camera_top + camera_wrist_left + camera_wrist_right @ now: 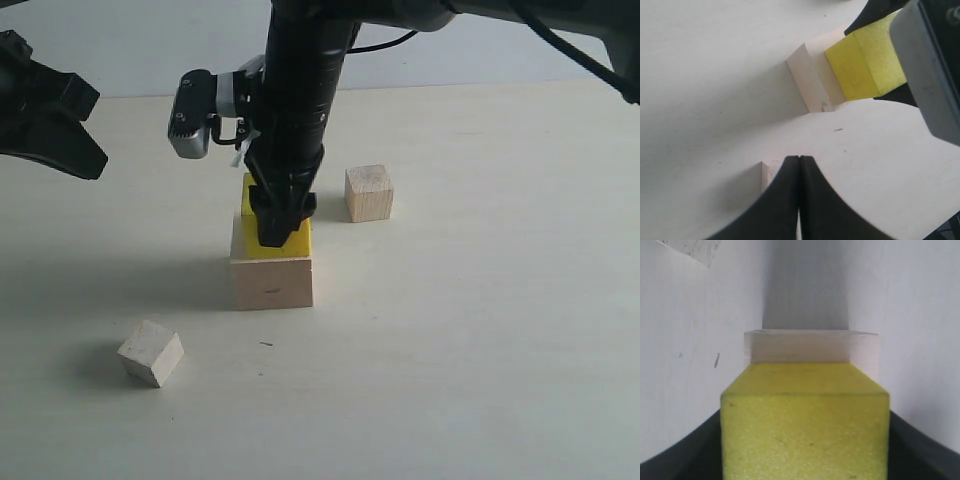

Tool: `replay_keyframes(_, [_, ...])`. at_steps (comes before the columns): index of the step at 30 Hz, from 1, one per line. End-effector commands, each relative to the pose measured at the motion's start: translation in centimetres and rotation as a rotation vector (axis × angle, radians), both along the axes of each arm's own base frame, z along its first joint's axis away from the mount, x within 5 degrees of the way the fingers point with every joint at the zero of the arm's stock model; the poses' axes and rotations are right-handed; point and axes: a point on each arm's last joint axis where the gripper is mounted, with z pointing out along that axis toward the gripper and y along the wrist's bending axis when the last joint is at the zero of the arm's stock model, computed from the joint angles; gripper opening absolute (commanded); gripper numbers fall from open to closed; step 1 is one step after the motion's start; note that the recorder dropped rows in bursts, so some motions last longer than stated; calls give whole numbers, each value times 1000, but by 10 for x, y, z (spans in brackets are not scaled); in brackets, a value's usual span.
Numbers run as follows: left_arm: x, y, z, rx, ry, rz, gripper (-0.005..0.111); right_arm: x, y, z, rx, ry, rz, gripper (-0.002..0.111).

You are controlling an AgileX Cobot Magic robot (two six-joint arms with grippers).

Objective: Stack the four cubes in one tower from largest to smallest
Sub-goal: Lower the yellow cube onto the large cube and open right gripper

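The yellow cube [296, 240] sits on the top face of the large pale cube [272, 283], near the middle of the table [480, 350]. Whether it lies fully flat there cannot be told. The right gripper [278, 222] comes down from above and clasps it, one finger on each side.

The tan cube [369, 193] stands apart behind and to the right. The smallest whitish cube [151, 353] lies in front to the left. The left gripper [799, 200] hangs above that side, pinched closed on nothing.

The risk lies in letting go. If a finger pad drags on the yellow face while the jaws open or lift, it could twist the cube or pull it off-centre. A skewed second layer would leave less footing for the tan cube, and any knock from the withdrawing arm could shift the base.
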Motion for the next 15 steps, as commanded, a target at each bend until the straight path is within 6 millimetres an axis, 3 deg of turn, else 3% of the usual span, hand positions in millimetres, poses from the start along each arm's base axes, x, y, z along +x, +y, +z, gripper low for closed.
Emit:
replay_keyframes(1, [-1, 1, 3, -2, -19, 2, 0, 0, 1, -1, 14, 11, 5, 32])
replay_keyframes(10, [-1, 1, 3, -1, -18, -1, 0, 0, 1, -1, 14, 14, -7, 64])
replay_keyframes(15, [-1, 1, 3, -1, -18, -1, 0, 0, 1, -1, 16, 20, -22, 74])
